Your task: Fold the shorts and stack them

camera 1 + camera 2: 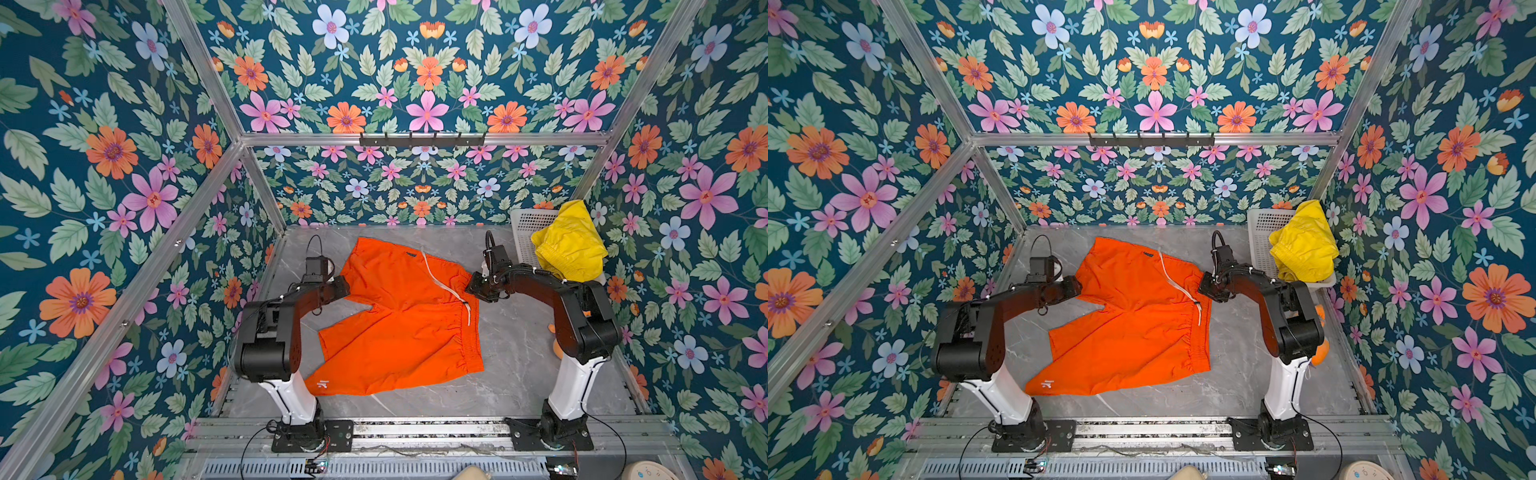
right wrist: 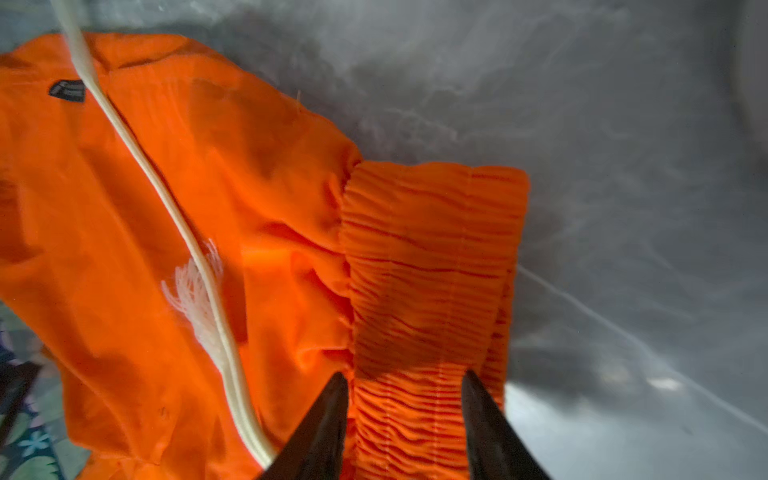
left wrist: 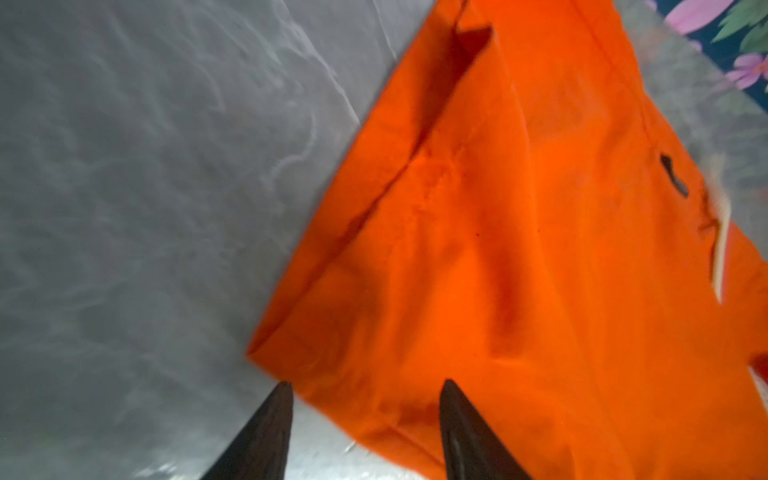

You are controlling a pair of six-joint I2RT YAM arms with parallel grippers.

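Orange shorts (image 1: 399, 324) spread flat on the grey surface (image 1: 519, 374), with an end effector at each side of them.

Their near leg, marked by a white hem logo (image 1: 322, 384), lies toward the arm bases. Farther back, the left end effector (image 3: 366, 384) sits at the left hem corner of the orange shorts' far leg. Its jaws are moderately wide and grip nothing, with one tip over bare surface. The right end effector (image 2: 404, 376) straddles their gathered waistband (image 2: 432, 249) on the right, jaws partly apart; I cannot tell whether they pinch it. A whitish drawstring (image 1: 440, 278) trails across them. Beyond the orange shorts' far right corner, the yellow shorts (image 1: 569, 245) are heaped in a white basket (image 1: 525, 224).
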